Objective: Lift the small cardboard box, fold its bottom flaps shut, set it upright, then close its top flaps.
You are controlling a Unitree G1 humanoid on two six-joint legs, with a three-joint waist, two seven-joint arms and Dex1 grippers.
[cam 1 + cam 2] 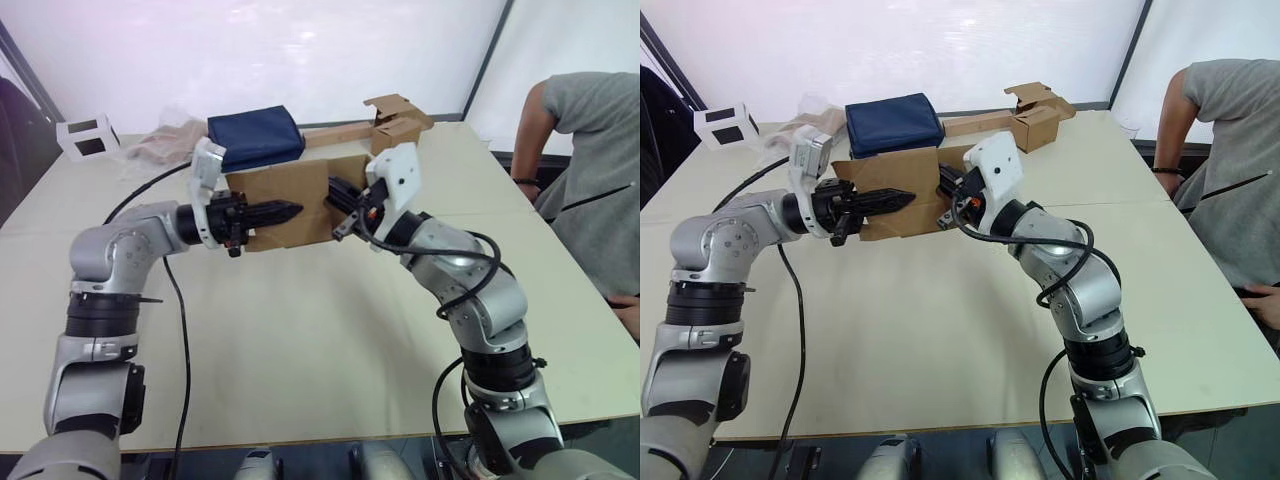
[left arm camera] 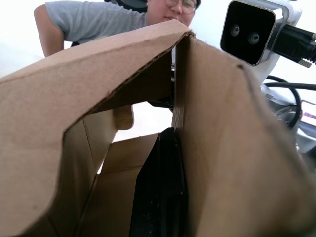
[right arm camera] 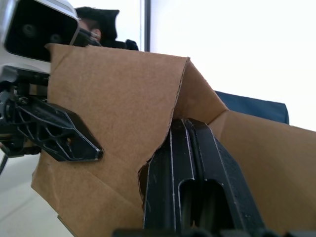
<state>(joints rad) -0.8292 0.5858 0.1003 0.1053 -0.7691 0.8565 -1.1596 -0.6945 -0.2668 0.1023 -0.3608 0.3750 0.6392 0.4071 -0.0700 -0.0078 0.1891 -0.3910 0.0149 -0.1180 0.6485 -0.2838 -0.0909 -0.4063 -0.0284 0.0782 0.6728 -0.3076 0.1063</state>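
Your small cardboard box [image 1: 290, 205] hangs above the table [image 1: 330, 340], between both grippers.

Left gripper [image 1: 268, 213] pinches its front wall; right gripper [image 1: 338, 198] at 3 o'clock pokes shut fingertips into its open end. Blue bag [image 1: 256, 137] at 12; person [image 1: 590, 170] beyond.

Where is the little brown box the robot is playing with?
The small cardboard box is in the middle of the head views, between the left hand and the right hand, just in front of the blue bag.
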